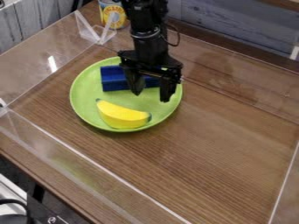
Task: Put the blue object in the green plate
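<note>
Yellow banana-shaped piece (pixel 122 114) beside blue object (pixel 114 79)

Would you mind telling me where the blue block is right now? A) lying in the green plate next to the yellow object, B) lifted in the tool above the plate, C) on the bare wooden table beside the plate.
A: the blue block lies in the green plate by the yellow object; the tool is open.

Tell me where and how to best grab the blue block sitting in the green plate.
Grip the blue block across its short width, on its two long flat sides, coming straight down from above. It lies flat in the green plate with its top exposed; the yellow banana-shaped piece lies apart from it, nearer the camera.
</note>
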Available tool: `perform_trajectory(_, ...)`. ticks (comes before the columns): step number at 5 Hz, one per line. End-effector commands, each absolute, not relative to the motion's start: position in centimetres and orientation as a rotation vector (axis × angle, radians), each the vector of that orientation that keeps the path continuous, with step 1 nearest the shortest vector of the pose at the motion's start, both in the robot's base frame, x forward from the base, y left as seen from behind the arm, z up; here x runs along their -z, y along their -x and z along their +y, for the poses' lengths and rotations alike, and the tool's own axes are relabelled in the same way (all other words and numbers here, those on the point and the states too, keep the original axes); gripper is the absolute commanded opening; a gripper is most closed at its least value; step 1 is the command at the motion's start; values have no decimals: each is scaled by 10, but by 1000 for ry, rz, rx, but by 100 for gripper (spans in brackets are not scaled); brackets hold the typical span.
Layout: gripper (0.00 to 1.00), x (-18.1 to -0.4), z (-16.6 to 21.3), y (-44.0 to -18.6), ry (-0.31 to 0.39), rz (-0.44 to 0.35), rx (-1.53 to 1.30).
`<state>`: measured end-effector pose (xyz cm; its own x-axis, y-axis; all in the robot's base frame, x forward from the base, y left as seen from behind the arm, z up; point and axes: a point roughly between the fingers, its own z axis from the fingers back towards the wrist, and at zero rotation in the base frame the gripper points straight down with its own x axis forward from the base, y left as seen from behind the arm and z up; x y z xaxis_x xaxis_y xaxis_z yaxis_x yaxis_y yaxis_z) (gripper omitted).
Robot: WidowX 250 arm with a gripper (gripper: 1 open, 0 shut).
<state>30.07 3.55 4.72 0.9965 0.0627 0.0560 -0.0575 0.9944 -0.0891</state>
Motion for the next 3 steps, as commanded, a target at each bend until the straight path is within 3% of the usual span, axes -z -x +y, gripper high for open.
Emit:
perform_trajectory(1,100,-60,30,-312,90,-103,6)
perform_trajectory(3,100,-86,24,-320,96,-107,35)
